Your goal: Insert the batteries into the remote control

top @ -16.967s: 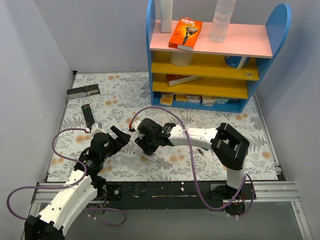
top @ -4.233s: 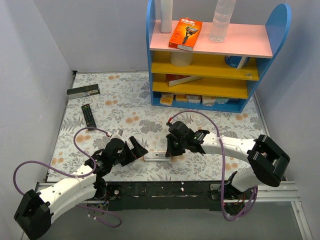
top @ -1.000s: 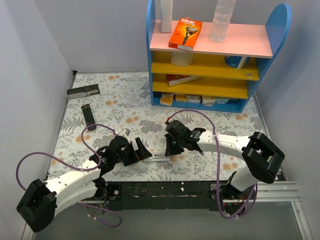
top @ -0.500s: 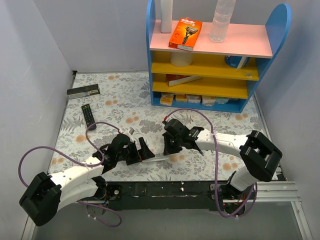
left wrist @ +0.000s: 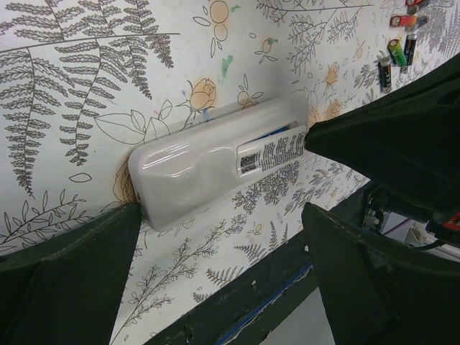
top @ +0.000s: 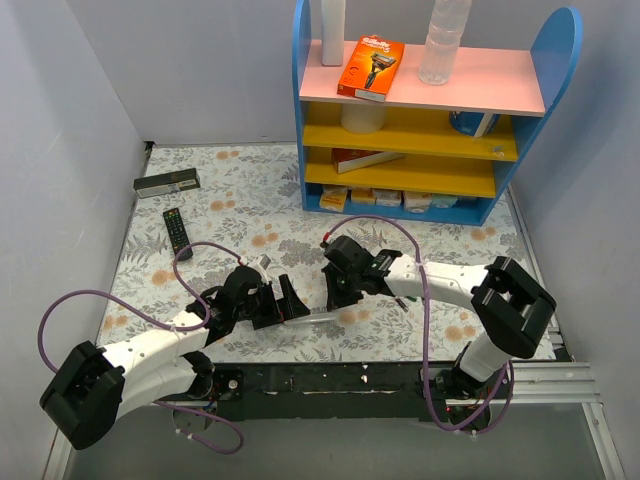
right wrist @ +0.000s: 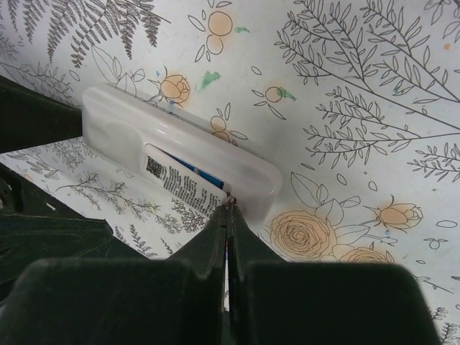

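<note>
The white remote control (top: 316, 313) lies back-up near the table's front edge; it also shows in the left wrist view (left wrist: 215, 162) and the right wrist view (right wrist: 180, 158). Its labelled back cover (right wrist: 183, 185) sits tilted over the compartment, with a blue battery (right wrist: 200, 171) showing under it. My left gripper (top: 290, 300) is open, its fingers (left wrist: 86, 251) astride the remote's left end. My right gripper (top: 332, 298) is shut, its tips (right wrist: 228, 207) touching the cover's end. Loose batteries (left wrist: 394, 56) lie further right on the table.
A black remote (top: 177, 232) and a long dark box (top: 167, 183) lie at the far left. A blue shelf unit (top: 430, 110) with boxes and bottles stands at the back. The black rail (top: 330, 380) runs along the front edge just below the remote.
My left gripper has slid right, closer to the remote's left end. My right gripper has shifted right onto the remote's cover. The remote has turned and shifted slightly right.
</note>
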{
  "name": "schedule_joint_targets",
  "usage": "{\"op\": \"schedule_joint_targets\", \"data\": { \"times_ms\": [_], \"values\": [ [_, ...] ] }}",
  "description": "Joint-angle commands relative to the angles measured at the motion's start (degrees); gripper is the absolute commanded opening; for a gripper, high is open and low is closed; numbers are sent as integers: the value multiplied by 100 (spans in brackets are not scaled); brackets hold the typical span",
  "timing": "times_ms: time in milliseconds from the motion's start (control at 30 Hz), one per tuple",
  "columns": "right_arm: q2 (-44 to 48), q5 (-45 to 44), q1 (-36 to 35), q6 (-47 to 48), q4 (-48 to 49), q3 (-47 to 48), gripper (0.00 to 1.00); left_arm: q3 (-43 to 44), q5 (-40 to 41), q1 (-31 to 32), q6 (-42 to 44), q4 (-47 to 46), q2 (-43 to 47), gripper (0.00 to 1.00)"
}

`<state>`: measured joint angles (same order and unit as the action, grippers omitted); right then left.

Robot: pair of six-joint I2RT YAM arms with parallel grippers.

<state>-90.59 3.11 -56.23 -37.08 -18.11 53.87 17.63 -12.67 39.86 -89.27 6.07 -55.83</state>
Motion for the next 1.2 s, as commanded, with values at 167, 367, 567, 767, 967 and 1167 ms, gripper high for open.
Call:
{"op": "schedule_joint_targets", "data": {
  "times_ms": [167, 367, 567, 767, 967, 1167],
  "values": [
    [-196, 207, -81, -63, 440, -52, 1, 162, -140, 13, 59, -123, -15, 95],
    [-284, -3, -108, 43, 168, 45, 2, 162, -140, 13, 59, -114, -7, 95],
    [-302, -285, -222, 219, -245, 352, 7, 171, 45, 13, -2, 35, 90, 96],
    [-346, -786, -362, 359, -790, 792, 13, 197, 273, 13, -46, 237, 195, 96],
    [-381, -953, -415, 412, -984, 933, 15, 180, 431, 13, -90, 316, 310, 96],
    [-512, -944, -433, 421, -976, 880, 15, 188, 449, 13, -99, 343, 327, 96]
  ]
}}
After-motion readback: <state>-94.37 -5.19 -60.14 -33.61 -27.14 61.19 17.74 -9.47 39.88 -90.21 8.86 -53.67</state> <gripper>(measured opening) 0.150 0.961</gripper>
